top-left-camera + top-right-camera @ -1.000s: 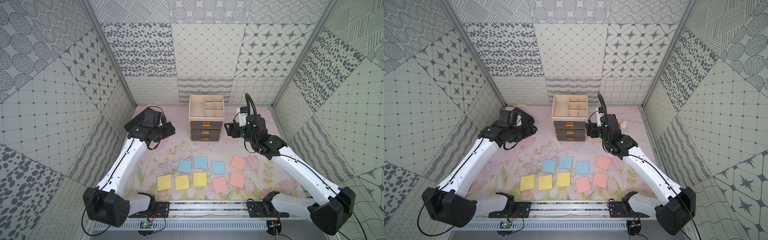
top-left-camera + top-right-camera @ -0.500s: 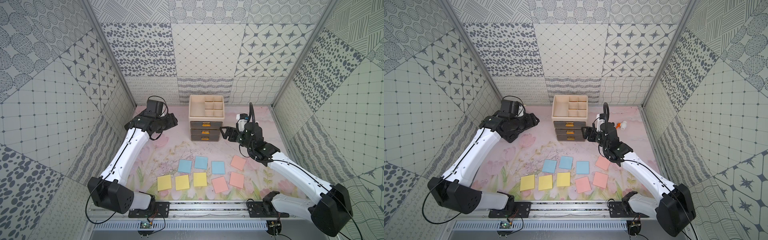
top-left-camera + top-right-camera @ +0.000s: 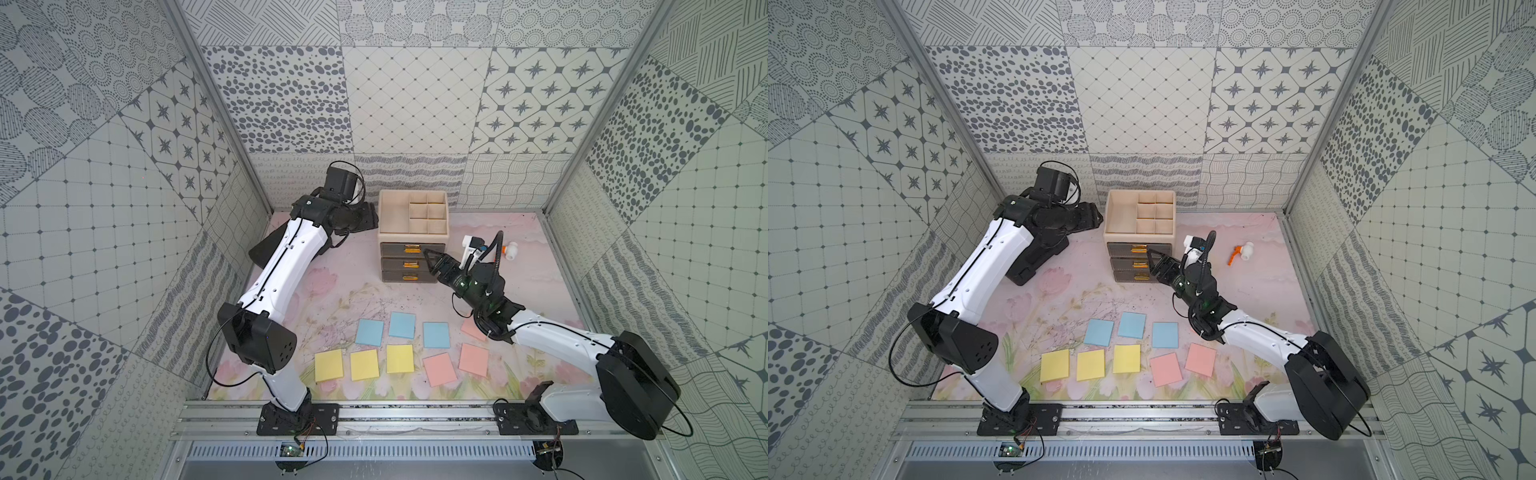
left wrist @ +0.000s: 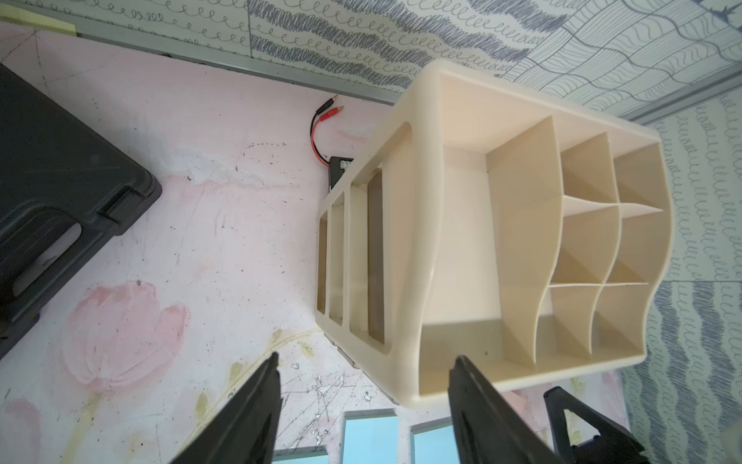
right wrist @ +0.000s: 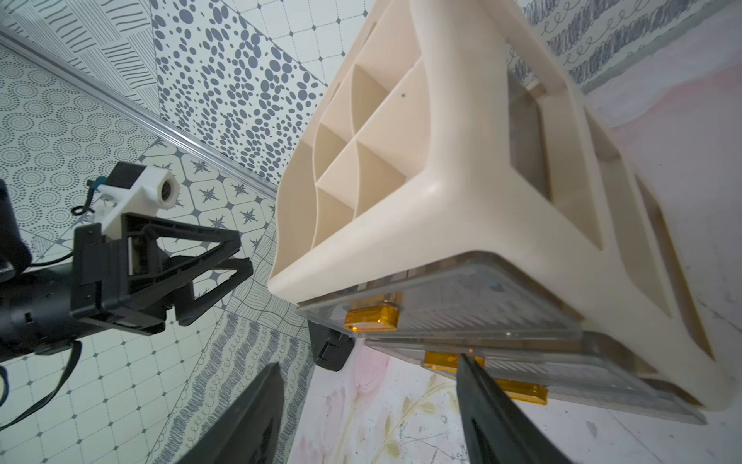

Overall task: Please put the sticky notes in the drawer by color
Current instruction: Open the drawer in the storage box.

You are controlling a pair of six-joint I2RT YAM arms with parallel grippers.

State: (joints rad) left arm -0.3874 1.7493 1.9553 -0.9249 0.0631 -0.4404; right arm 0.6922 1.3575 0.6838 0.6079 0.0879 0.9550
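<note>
We record the drawer (image 3: 413,224) at the surface's (image 3: 332,266) far edge, nine sticky notes (image 3: 402,325) in two rows near its front edge, and the left gripper (image 4: 366,357) and right gripper (image 5: 369,361) close to the drawer, jaws apart, holding nothing.

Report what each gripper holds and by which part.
Nothing is held. The left gripper stands open beside the drawer cabinet, near its top; the right gripper stands open at its drawer fronts, closed on no handle.

The drawer cabinet (image 3: 413,238) blocks the right gripper (image 3: 429,260) just past its fingertips. Its side wall stands just beyond the tips of the left gripper (image 5: 245,257), with a black case (image 4: 60,180) behind them. Bare mat (image 3: 353,299) lies open between cabinet and sticky notes (image 3: 402,325).
</note>
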